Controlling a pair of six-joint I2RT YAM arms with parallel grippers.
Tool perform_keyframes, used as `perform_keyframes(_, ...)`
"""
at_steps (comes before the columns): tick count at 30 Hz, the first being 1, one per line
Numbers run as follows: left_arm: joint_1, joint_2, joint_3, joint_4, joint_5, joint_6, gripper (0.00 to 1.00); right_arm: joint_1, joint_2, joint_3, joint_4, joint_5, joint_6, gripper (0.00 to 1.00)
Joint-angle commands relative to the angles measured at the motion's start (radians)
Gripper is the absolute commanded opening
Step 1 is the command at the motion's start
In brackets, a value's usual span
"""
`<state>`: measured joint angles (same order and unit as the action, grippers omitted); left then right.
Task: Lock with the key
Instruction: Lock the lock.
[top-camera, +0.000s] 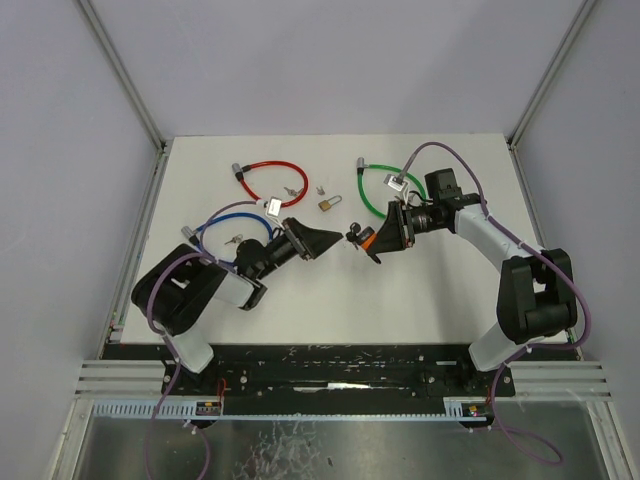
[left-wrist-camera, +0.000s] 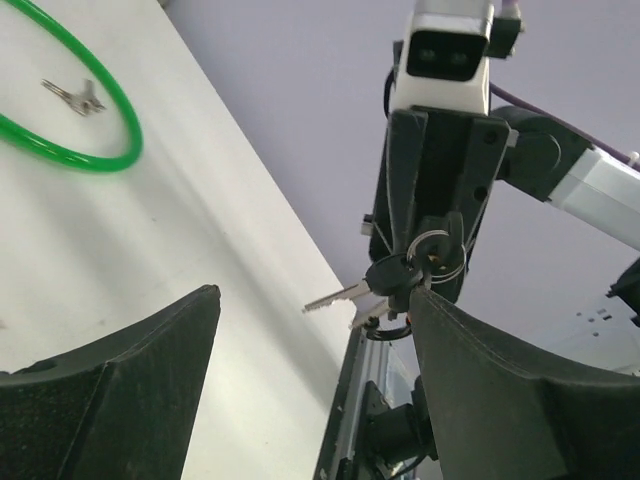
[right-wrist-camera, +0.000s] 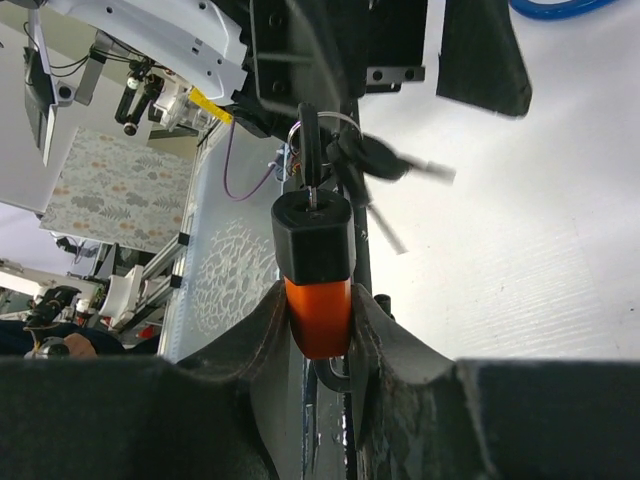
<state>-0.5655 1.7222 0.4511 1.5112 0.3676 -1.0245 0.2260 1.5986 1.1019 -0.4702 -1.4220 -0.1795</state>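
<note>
The padlock (right-wrist-camera: 315, 275) has a smooth plastic body, orange and black. The keys (left-wrist-camera: 340, 297) are shiny metal. The table (top-camera: 420, 290) looks matt white.

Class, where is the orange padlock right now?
The orange padlock is just right of centre in the top view, clamped in the right gripper, facing the open left gripper; a bunch of keys hangs from its end.

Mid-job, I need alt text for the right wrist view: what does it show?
The right gripper clamps an orange padlock with a black top, a key inserted in that end and spare keys dangling, blurred, from its ring. Behind are the left arm and the white table.
</note>
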Motion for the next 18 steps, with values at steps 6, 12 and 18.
perform_keyframes(6,0.045,-0.170,-0.044,0.089,0.102,0.152,0.81,-0.004,-0.050,0.067,-0.085,0.006,-0.105,0.00)
perform_keyframes(12,0.046,-0.200,0.048,0.003,0.252,0.215,0.95,-0.004,-0.048,0.079,-0.132,0.018,-0.156,0.00)
perform_keyframes(18,0.045,-0.064,0.251,-0.114,0.423,0.149,0.88,-0.003,-0.054,0.082,-0.157,0.026,-0.187,0.00)
